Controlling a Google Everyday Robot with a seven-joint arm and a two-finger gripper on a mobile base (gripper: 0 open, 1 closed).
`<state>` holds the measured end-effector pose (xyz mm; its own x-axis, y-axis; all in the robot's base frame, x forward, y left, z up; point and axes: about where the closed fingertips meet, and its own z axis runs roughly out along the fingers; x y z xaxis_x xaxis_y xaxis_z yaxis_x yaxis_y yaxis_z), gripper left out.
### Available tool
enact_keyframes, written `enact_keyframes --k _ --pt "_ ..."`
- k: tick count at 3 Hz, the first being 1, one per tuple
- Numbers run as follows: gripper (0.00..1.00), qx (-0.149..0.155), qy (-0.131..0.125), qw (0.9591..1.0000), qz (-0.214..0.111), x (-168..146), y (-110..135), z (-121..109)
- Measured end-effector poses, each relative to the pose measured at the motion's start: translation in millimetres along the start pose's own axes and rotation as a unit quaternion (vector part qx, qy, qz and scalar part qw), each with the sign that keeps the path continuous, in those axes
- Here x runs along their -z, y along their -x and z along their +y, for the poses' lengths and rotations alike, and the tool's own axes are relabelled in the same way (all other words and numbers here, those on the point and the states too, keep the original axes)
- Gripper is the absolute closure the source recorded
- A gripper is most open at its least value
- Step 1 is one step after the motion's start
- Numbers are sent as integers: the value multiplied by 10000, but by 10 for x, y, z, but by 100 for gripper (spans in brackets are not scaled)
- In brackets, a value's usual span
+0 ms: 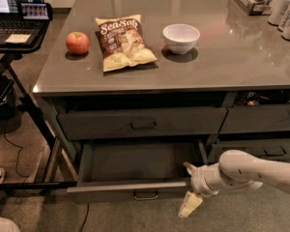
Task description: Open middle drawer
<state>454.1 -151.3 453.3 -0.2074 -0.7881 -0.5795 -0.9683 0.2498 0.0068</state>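
The middle drawer (111,190) is pulled out below the counter, with its dark inside showing and its small loop handle (146,195) at the centre of the front. My gripper (185,189) is at the right end of the drawer's front. Its pale fingers (189,205) are spread apart, one above the front edge and one below it. The arm (251,170) reaches in from the right. The drawer above (144,124) is closed.
On the counter (241,57) lie an apple (77,43), a chip bag (123,41) and a white bowl (181,36), with cans (286,11) at the far right. A laptop stand (14,33) is at the left. More drawers (261,120) are at the right.
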Motion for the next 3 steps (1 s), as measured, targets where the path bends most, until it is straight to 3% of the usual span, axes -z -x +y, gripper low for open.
enact_keyframes --k 3 --pt "66 454 -846 9954 4 443 93 -476"
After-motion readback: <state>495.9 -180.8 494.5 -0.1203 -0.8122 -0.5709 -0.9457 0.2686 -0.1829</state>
